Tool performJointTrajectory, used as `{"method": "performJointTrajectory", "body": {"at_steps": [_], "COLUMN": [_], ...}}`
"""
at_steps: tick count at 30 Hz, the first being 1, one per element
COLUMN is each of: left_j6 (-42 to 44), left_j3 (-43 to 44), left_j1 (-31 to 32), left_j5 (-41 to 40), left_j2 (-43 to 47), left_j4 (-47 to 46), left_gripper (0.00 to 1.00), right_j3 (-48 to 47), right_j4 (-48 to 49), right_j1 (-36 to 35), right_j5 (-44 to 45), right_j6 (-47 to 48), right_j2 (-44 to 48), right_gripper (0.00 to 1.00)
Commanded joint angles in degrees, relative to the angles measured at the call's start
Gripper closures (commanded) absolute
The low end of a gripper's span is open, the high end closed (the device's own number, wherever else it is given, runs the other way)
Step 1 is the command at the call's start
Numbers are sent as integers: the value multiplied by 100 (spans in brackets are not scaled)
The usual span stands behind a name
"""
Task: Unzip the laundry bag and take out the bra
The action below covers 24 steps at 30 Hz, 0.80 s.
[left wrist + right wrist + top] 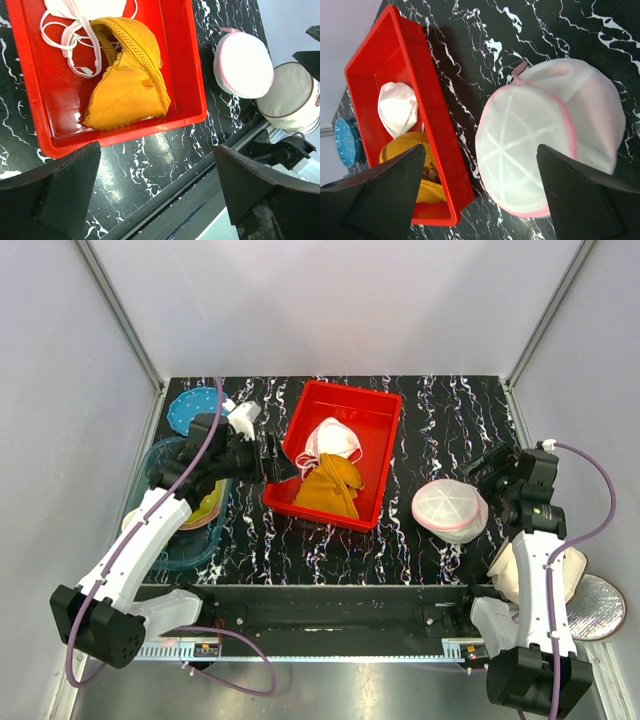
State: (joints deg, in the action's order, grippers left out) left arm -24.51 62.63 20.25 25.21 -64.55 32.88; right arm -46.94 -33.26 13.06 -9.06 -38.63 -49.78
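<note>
**Task item.** The round white mesh laundry bag with pink zipper edging [545, 140] lies on the right part of the black marbled tabletop [440, 405], between the red rectangular plastic tray [385, 405] and the right edge. It sits domed and closed. The bra is not visible and is presumably inside, behind the mesh.

**Hands.** The right hand [480, 147] hangs over the bag with its jaws spread wide and holds nothing. The left hand [156, 147] is likewise wide open and empty. It hovers at the tray's left near corner, well apart from the bag.

**Handling, as judged.** The bag looks light, soft and limp. It will likely crumple and slide on the glossy surface rather than resist a pull, so one hand should pin the body while the other works the zipper. A small pink tab [520, 67] stands out at the seam on the side toward the far edge. It is the likeliest purchase, though whether it is the zipper pull or a loop cannot be told.

**Surroundings.** The tray holds a mustard-yellow cloth [335, 485] and a smaller white pink-edged piece [335, 440], neither of which is the target. A clear bluish bin [150, 455] with dishes stands at the left edge. A cream round pouch [290, 95] sits beyond the right near corner. Nothing lies on the bag, and the tray wall just beside it limits leftward travel.
</note>
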Motion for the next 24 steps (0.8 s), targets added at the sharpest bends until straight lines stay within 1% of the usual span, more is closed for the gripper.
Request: {"method": "performJointTrajectory", "body": {"at_steps": [1,5,6,7,8,9,10,11,12,13,14,15,16,18,20,21,22,24], "left_j6": [-124,-150,-168,-177,-203,-212,-229,-238,-247,-282,-300,-308,-326,-405,-484,-536,-528,-380], "left_j3": [197,354,433,504,574,758,846,943,1109,1198,1268,1330,1426,1488,1559,1585,1620,1822], "left_j1": [180,611,881,1032,1181,1461,1603,1727,1919,1991,2070,2201,2263,2404,2448,2466,2466,2440], "left_j5": [-183,-420,-542,-605,-640,-666,-675,-693,-702,-684,-649,-562,-500,-185,53,245,300,274], "left_j2": [31,-171,-354,-460,-583,-741,-1004,-1154,-1269,-1375,-1584,-1665,-1770,-2060,-2314,-2386,-2447,-2544], "left_j4": [-247,-212,-204,-212,-204,-230,-238,-247,-300,-300,-317,-387,-440,-668,-853,-1019,-1029,-908], "left_gripper": [1,1,1,1,1,1,1,1,1,1,1,1,1,1,1,1,1,1], "right_j3": [-220,123,193,342,430,544,754,835,888,984,1020,1037,1046,1038,862,810,705,555], "right_j4": [-673,-1042,-1191,-1262,-1297,-1150,-991,-859,-519,-350,-218,-8,55,257,311,502,617,758], "right_j1": [-163,-242,-251,-243,-251,-251,-251,-251,-251,-251,-260,-260,-269,-278,-304,-330,-348,-400], "right_j5": [350,677,773,1053,1108,1091,925,628,346,-213,-419,-586,-762,-965,-1465,-1711,-2183,-2468], "right_j6": [330,216,50,-73,-161,-223,-224,-241,-172,-162,-188,-215,-215,-14,153,259,294,304], "right_j2": [144,214,240,249,258,249,197,162,127,74,82,100,187,284,241,223,214,214], "right_gripper": [0,0,0,0,0,0,0,3,21,32,47,65,100,100,100,100,100,100]}}
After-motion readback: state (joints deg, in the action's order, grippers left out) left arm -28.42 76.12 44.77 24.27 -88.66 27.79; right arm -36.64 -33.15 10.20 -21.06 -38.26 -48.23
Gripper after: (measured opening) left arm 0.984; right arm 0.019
